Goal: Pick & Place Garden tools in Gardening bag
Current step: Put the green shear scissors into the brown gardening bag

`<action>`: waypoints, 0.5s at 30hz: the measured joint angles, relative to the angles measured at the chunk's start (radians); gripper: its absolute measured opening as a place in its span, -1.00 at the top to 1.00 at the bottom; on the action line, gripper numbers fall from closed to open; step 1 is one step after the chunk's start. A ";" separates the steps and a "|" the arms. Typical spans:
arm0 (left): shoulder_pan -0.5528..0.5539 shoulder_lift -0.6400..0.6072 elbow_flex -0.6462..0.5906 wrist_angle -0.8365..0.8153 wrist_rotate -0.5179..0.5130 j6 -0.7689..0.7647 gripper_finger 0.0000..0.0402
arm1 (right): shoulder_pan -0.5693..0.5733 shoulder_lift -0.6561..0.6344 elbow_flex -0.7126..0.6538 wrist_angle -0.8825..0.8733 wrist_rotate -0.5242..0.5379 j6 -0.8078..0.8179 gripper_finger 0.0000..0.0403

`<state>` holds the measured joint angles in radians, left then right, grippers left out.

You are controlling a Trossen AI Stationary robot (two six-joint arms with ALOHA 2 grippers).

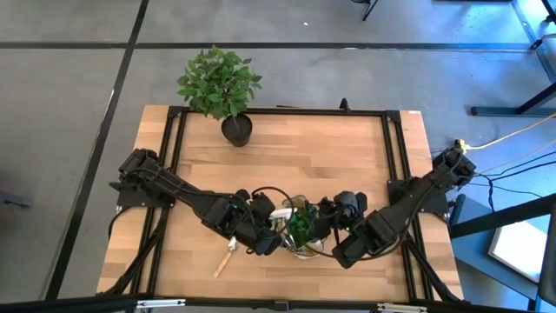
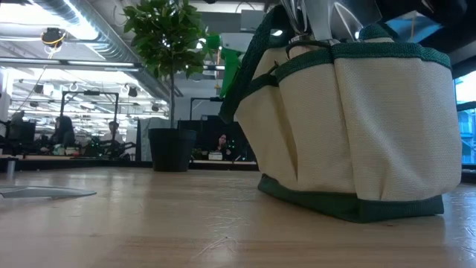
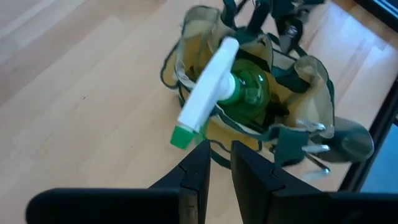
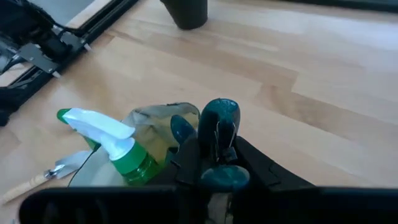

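bag [image 2: 357, 126]: top cut off | trowel [image 4: 37, 177]: handle end cut off

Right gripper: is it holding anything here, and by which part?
Yes. The right gripper is shut on a dark teal-handled tool, gripping it by its handles, above the gardening bag. The left gripper holds nothing.

I see a translucent green plastic spray bottle [image 3: 249, 90] with a white trigger head and green nozzle tip. The round fabric tote [image 2: 357, 126] is cream-tan with dark green trim. The right gripper [image 4: 214, 158] is black, closed on dark teal tool handles [image 4: 219, 124]. The wooden tabletop [image 1: 313, 156] is pale striped.
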<state>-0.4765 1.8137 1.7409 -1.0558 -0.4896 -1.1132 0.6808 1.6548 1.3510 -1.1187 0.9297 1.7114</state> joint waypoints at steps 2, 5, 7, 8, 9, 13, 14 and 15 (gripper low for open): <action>-0.001 0.000 0.000 0.000 0.007 0.000 0.71 | 0.005 0.015 0.000 -0.001 0.022 0.001 0.70; -0.003 0.000 0.000 0.000 0.026 0.000 0.71 | 0.011 0.031 0.000 -0.008 0.038 0.016 0.70; -0.003 0.000 0.000 -0.001 0.038 0.000 0.71 | 0.016 0.038 0.000 -0.030 0.039 0.051 0.70; -0.003 0.000 0.000 -0.001 0.043 0.000 0.71 | 0.018 0.040 0.000 -0.051 0.042 0.070 0.70; -0.003 0.000 0.000 0.000 0.045 0.000 0.71 | 0.020 0.043 0.000 -0.074 0.043 0.094 0.70; -0.007 0.000 0.000 0.000 0.047 -0.010 0.71 | 0.030 0.058 0.000 -0.198 0.030 0.234 0.70; -0.007 0.000 0.000 0.000 0.049 -0.010 0.71 | 0.034 0.063 0.000 -0.227 0.024 0.275 0.70; -0.008 0.000 0.000 0.000 0.055 -0.012 0.71 | 0.036 0.067 0.000 -0.244 0.016 0.307 0.70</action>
<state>-0.4842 1.8137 1.7409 -1.0561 -0.4343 -1.1250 0.7163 1.7222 1.3510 -1.3630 0.9456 2.0187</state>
